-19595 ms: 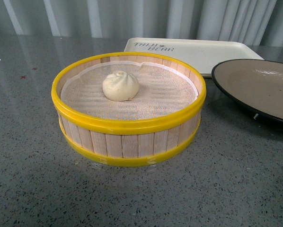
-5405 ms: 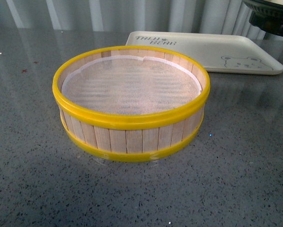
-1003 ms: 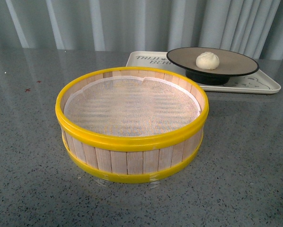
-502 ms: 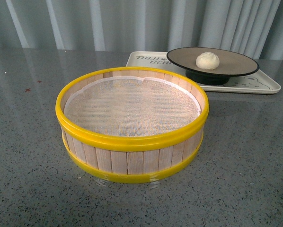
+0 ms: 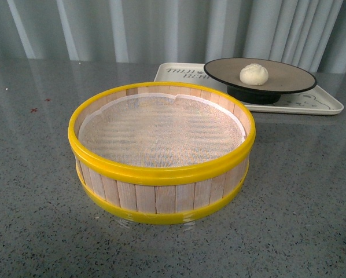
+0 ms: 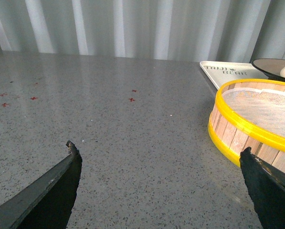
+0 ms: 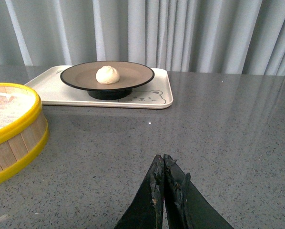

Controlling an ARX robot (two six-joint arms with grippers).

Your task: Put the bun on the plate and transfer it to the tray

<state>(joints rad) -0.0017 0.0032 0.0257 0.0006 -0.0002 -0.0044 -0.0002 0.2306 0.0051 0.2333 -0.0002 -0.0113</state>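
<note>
With the bun (image 5: 254,74) being carried on the plate (image 5: 289,81) atop the tray (image 5: 329,106), left end effector (image 6: 159,164) spread, right end effector (image 7: 164,164) pinched together, little is being risked beyond a stray arm nudge.

Three low tabletop views, all sharing the steamer basket (image 5: 161,145).

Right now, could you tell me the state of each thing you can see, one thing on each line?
bun: resting on the plate, upright.
plate: standing on the tray, holding the bun.
tray: flat on the table, carrying the plate.
steamer basket: empty, only its cloth liner inside.
left gripper: open, holding nothing.
right gripper: shut, holding nothing.
</note>
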